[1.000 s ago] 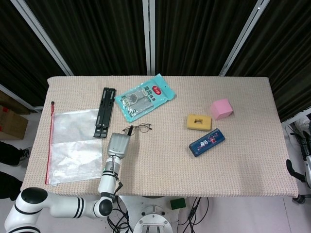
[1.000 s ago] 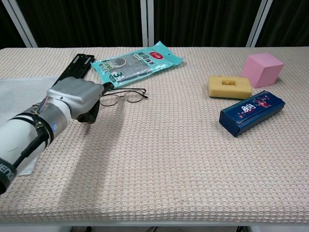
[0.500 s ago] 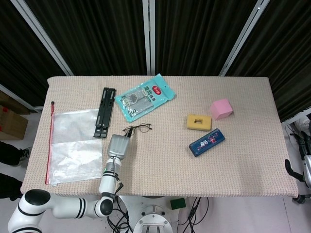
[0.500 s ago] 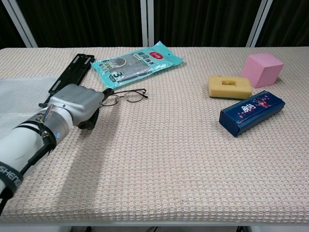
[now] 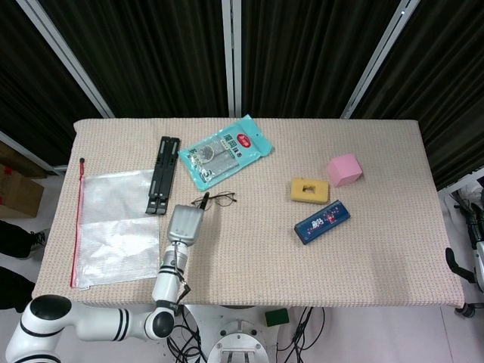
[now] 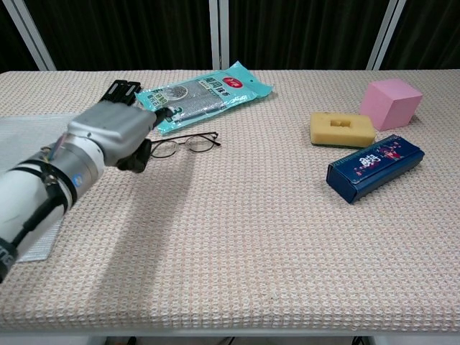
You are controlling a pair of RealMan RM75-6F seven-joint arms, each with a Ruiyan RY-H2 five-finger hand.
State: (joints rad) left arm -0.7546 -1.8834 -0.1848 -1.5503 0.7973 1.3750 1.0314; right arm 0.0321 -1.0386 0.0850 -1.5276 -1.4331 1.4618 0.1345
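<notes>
My left hand (image 6: 115, 133): fingers curled in, holding nothing, just left of the glasses (image 6: 183, 144). Teal packet (image 6: 205, 92) behind glasses; black stand (image 5: 163, 175) behind-left.

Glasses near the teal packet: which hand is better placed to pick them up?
Probably the left. The left hand hovers right beside the glasses, fingers curled in; the right hand shows in neither view.

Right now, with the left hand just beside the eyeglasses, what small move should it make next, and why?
Probably ease the left hand a little forward and down toward the eyeglasses. The hand hovers just beside their near lens, holding nothing, and its fingers look curled, so they may need to spread first. The glasses lie flat on the table cloth, close below the teal packet, so the approach should be slow.
</notes>
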